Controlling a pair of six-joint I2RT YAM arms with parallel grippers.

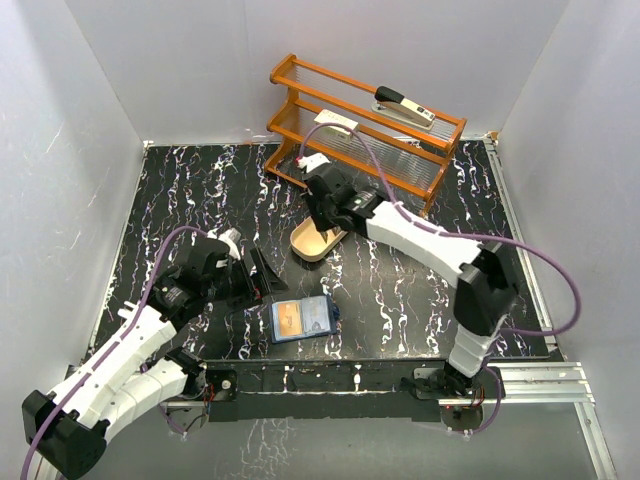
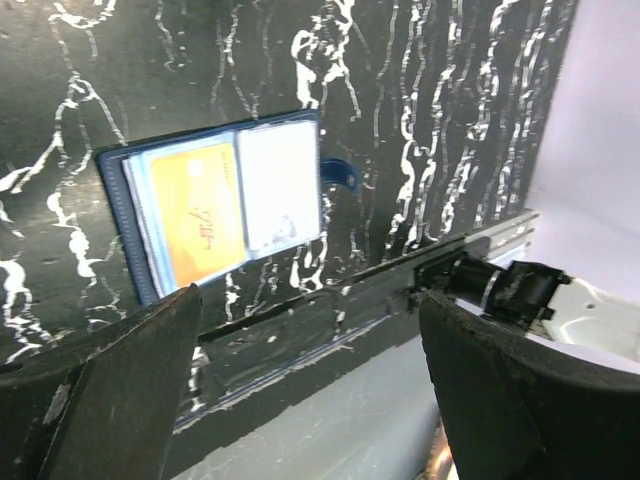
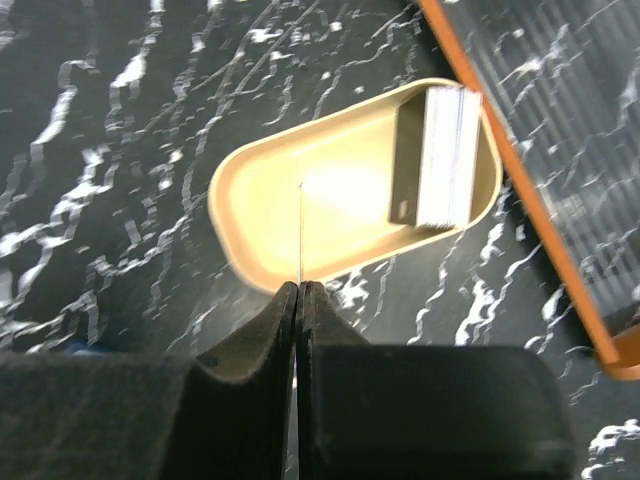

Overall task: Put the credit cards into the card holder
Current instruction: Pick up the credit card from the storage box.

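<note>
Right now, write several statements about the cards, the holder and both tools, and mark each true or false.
1. The right tool is shut on a thin card seen edge-on. True.
2. The card holder lies closed. False: it lies open, with an orange card in one pocket.
3. A stack of cards rests in the tan tray. True.
4. The left tool grips the card holder. False: it is open and holds nothing.

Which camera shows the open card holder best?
Left wrist: the card holder lies open, an orange card and a white card in its pockets. Top external shows it small and distant; right wrist hardly shows it.
</note>
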